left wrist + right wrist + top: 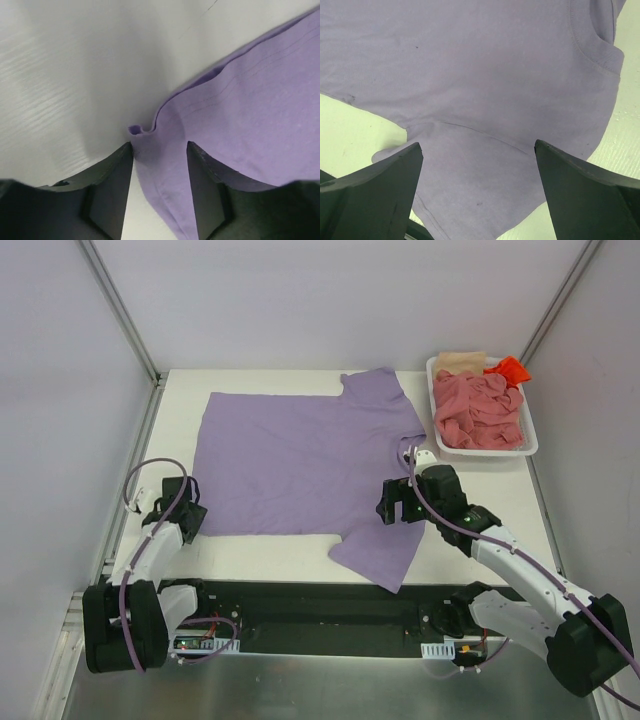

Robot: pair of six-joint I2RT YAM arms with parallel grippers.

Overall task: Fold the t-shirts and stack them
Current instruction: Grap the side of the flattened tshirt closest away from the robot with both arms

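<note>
A lavender-purple t-shirt (pixel 300 455) lies spread flat on the white table, collar toward the right, one sleeve hanging toward the near edge. My left gripper (pixel 182 502) is down at its near left hem corner. In the left wrist view that corner of the t-shirt (pixel 250 110) runs between the fingers (pixel 110 180) of the left gripper (pixel 160 145), which stand partly apart with table showing beside the cloth. My right gripper (pixel 398 502) hovers wide open over the near sleeve seam of the t-shirt (pixel 470 65), seen between the right gripper (pixel 477 145) fingers.
A white basket (pixel 485 452) at the back right holds a crumpled salmon-pink shirt (pixel 480 410), a beige one (pixel 460 362) and an orange-red one (pixel 508 368). Metal frame posts and grey walls close in the table on both sides.
</note>
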